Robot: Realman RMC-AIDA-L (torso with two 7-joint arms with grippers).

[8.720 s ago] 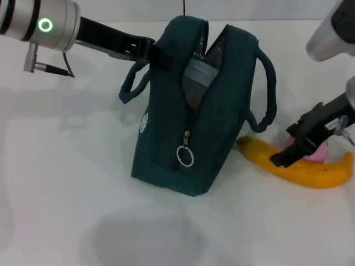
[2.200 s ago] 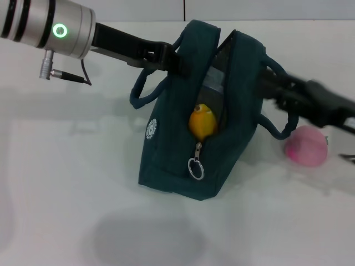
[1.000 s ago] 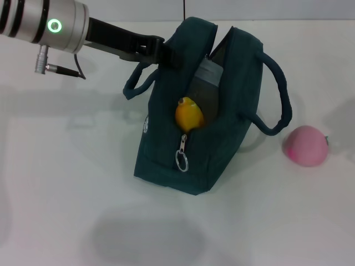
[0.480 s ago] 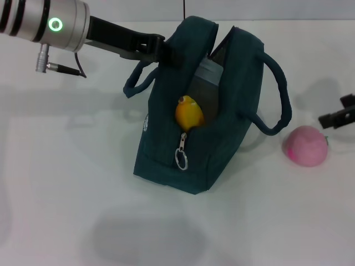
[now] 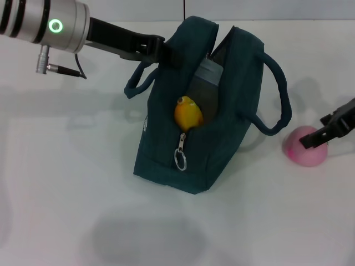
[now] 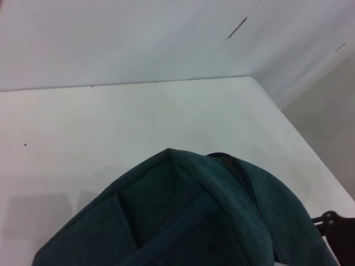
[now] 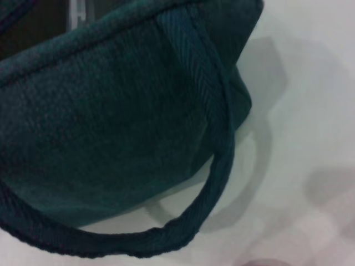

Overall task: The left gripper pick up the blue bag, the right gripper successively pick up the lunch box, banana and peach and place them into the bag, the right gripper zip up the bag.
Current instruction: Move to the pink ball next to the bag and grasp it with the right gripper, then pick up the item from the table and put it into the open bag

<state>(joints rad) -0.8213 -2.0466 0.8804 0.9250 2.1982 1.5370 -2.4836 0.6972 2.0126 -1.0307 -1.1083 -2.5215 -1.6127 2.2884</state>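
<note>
The right gripper (image 5: 314, 138) sits over the peach (image 5: 304, 146), its dark fingertip against the fruit's top; its jaws are wide apart. The peach lies on the table (image 5: 66, 183), to the right of the bag (image 5: 222, 133). The left gripper (image 5: 161, 51) is clamped on the bag's upper left edge. The banana (image 5: 187, 113) pokes from the bag's open zipper, the lunch box (image 5: 205, 77) above it inside.
</note>
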